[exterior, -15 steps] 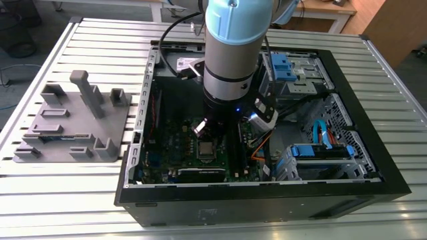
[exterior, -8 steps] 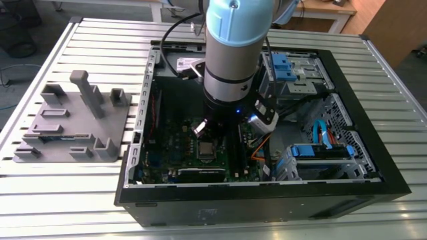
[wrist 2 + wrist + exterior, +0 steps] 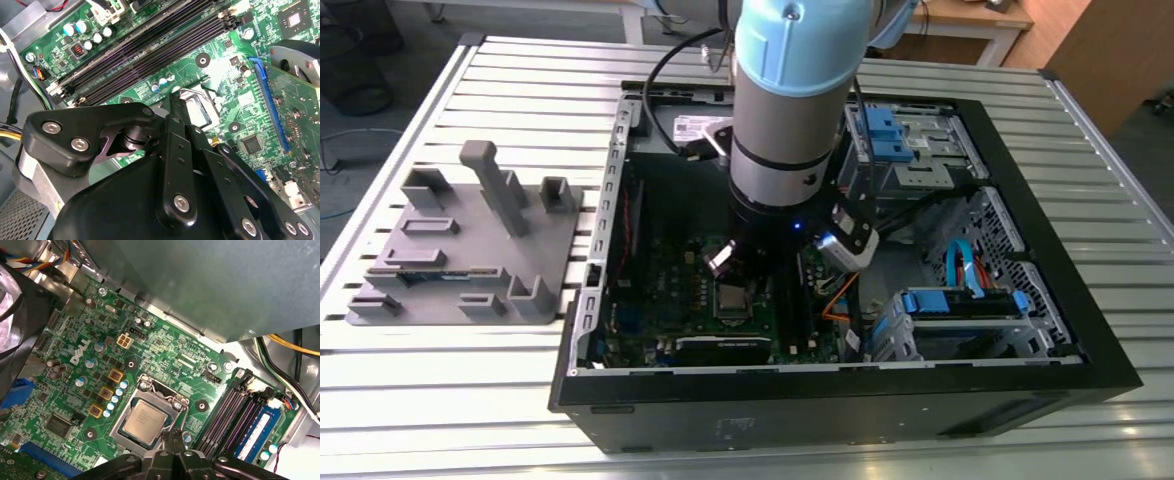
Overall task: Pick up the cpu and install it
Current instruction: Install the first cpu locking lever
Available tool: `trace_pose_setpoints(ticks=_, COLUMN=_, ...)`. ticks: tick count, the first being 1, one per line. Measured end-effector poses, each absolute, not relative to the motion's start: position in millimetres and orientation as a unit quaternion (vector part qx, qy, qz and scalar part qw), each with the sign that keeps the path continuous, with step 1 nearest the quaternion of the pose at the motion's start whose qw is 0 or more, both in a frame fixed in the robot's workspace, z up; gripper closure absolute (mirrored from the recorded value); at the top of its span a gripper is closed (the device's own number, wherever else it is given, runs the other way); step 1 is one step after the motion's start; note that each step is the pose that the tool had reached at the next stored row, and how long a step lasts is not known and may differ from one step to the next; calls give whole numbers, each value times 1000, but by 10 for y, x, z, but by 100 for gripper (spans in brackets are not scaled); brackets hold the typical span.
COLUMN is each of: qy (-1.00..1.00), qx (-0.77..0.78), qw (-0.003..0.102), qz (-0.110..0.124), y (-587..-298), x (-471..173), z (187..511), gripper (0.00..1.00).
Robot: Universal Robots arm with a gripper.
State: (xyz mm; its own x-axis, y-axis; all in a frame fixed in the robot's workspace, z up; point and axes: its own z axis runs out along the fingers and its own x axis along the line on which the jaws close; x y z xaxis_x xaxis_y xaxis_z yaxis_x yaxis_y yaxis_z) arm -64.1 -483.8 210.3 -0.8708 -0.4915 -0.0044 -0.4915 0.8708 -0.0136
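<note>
Although the arm hid much of the case in the exterior view, the cpu (image 3: 145, 422) showed plainly in the first wrist view, lying flat and square inside the metal frame of its socket (image 3: 150, 390) on the green motherboard (image 3: 75, 390), silvery top up, beside the dark memory slots (image 3: 227, 415). The gripper (image 3: 175, 436) hung right at the chip's near edge with its two thin fingers (image 3: 170, 440) pressed together into a narrow point and nothing between them; the second wrist view showed the same closed tip (image 3: 175, 102) over the socket's corner. The chip seemed already seated, so the work in hand was judged to be the seating itself. Doing it well would mean keeping the chip level within the frame, pressing lightly and only straight down, and keeping the fingertips off the small capacitors (image 3: 116, 390) standing just beside the socket
</note>
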Motion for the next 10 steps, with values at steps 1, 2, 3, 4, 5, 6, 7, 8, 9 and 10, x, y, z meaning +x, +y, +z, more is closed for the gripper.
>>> trace_pose_setpoints(ticks=1, qy=968, qx=-253, qw=4, qz=-6, y=-4841, x=-640, z=2101, gripper=89)
trace_pose_setpoints(ticks=2, qy=968, qx=-251, qw=4, qz=-6, y=-4844, x=-640, z=2099, gripper=89)
trace_pose_setpoints(ticks=3, qy=968, qx=-250, qw=4, qz=-6, y=-4848, x=-639, z=2096, gripper=89)
trace_pose_setpoints(ticks=4, qy=969, qx=-249, qw=4, qz=-6, y=-4851, x=-639, z=2094, gripper=89)
trace_pose_setpoints(ticks=5, qy=969, qx=-248, qw=4, qz=-6, y=-4856, x=-639, z=2091, gripper=89)
trace_pose_setpoints(ticks=6, qy=969, qx=-247, qw=4, qz=-7, y=-4860, x=-638, z=2088, gripper=89)
trace_pose_setpoints(ticks=7, qy=969, qx=-246, qw=4, qz=-7, y=-4864, x=-638, z=2085, gripper=89)
trace_pose_setpoints(ticks=8, qy=970, qx=-244, qw=4, qz=-7, y=-4867, x=-638, z=2082, gripper=89)
trace_pose_setpoints(ticks=9, qy=970, qx=-244, qw=3, qz=-7, y=-4868, x=-638, z=2081, gripper=89)
trace_pose_setpoints(ticks=10, qy=970, qx=-243, qw=3, qz=-8, y=-4869, x=-638, z=2081, gripper=89)
